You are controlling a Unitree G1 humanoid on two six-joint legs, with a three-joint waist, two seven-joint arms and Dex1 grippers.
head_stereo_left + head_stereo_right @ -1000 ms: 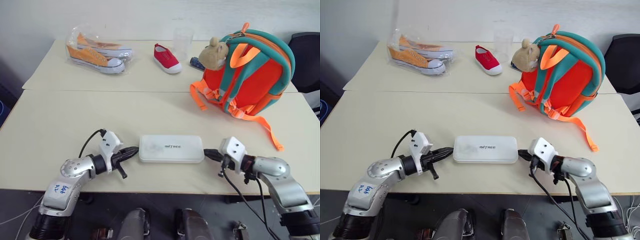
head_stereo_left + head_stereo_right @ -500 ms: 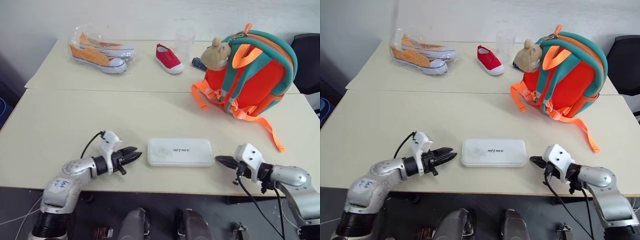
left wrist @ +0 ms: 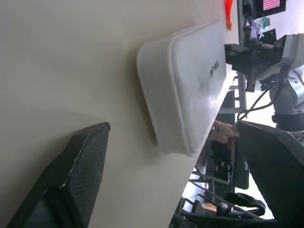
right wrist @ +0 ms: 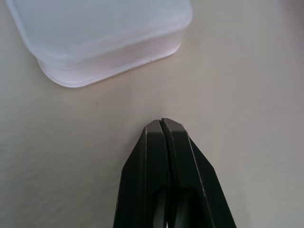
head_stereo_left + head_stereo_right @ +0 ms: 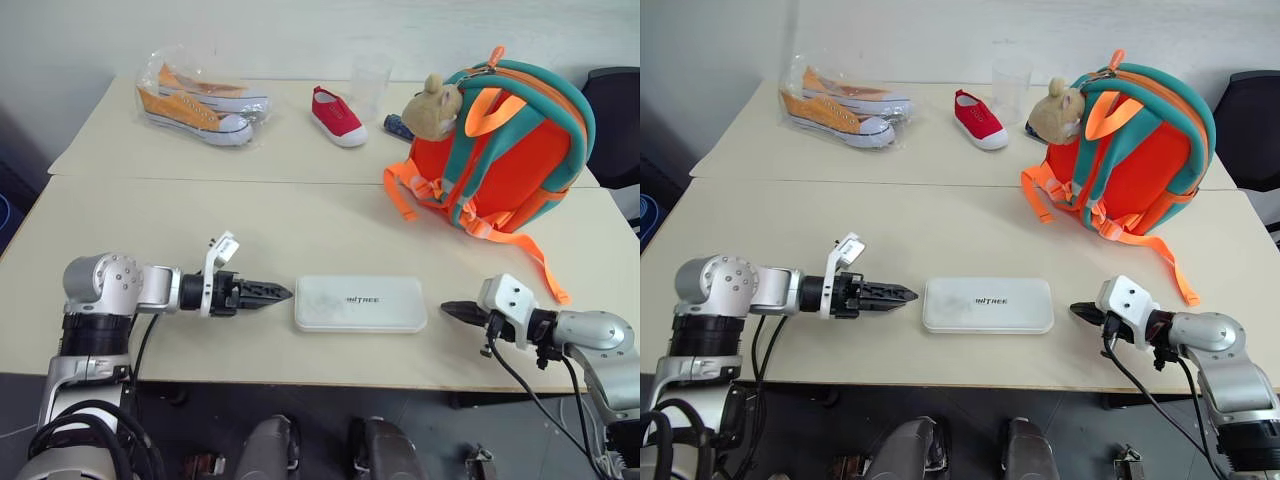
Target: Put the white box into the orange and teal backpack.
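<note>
Right hand withdrew; white box (image 5: pixel 360 303) lies lengthwise left-right.

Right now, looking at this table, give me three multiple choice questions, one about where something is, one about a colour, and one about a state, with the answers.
1. Where does the white box lie?
A. between the two grippers
B. inside the backpack
C. on the far table

2. What colour is the single small shoe on the far table?
A. blue
B. red
C. black

3. How is the right gripper?
A. open
B. shut on the box
C. shut, holding nothing

Answers:
1. A, the box sits flat on the near table with the left gripper and the right gripper at its two ends.
2. B, its upper is red.
3. C, the right wrist view shows its fingers pressed together, apart from the box.
</note>
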